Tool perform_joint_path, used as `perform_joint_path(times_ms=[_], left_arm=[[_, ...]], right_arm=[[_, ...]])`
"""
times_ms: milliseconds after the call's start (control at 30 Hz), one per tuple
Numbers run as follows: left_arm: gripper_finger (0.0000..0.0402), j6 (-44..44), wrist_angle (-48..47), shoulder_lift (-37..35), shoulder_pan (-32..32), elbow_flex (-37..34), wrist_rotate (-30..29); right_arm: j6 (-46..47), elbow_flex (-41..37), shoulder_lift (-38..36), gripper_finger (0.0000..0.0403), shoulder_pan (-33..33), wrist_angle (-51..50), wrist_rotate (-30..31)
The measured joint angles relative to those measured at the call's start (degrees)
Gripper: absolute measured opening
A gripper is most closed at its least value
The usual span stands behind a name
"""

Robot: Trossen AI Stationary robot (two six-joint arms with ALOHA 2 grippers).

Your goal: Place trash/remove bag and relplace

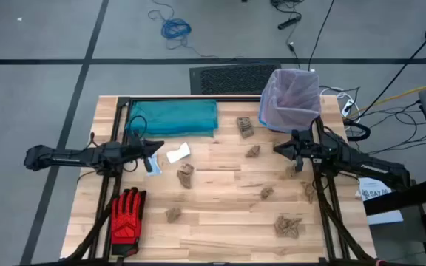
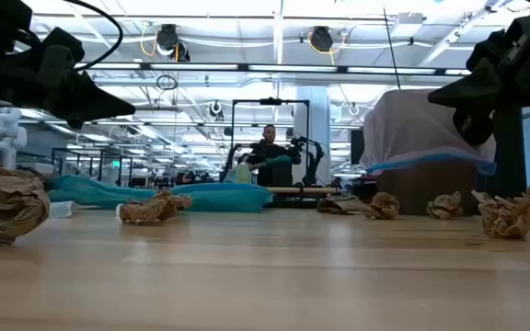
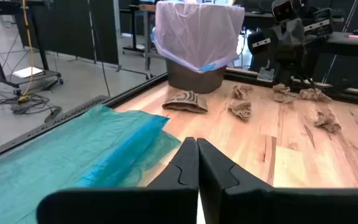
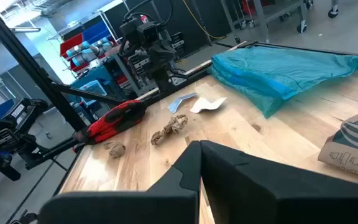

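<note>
Several crumpled tan paper wads lie on the wooden table, among them one mid-table (image 1: 186, 174), one near the bin (image 1: 245, 127) and one at the near right (image 1: 288, 225). A white scrap (image 1: 177, 154) lies by my left gripper. The pale pink liner (image 1: 292, 94) lines the bin at the far right, its top folded over the bin's rim (image 3: 197, 62). My left gripper (image 1: 156, 147) is shut and empty above the table beside the white scrap. My right gripper (image 1: 278, 148) is shut and empty in front of the bin.
A teal plastic bag (image 1: 173, 118) lies flat at the far left. A red-and-black glove (image 1: 127, 216) lies at the near left. A small pale blue strip (image 1: 151, 165) lies beside the white scrap. Black frame rails run along the table's left, right and far sides. A person sits far behind the table (image 2: 270, 147).
</note>
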Motion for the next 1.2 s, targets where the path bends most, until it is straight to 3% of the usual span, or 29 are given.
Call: perform_joint_path(times_ms=[1000,1200], left_arm=[[0.0000,0.0,0.0,0.0,0.0,0.0,0.0],[0.0000,0.0,0.0,0.0,0.0,0.0,0.0]], right_arm=[[-0.4,0.0,0.0,0.0000,0.0,0.0,0.0],[-22.2,0.0,0.0,0.0000,-0.1,0.0,3.0]])
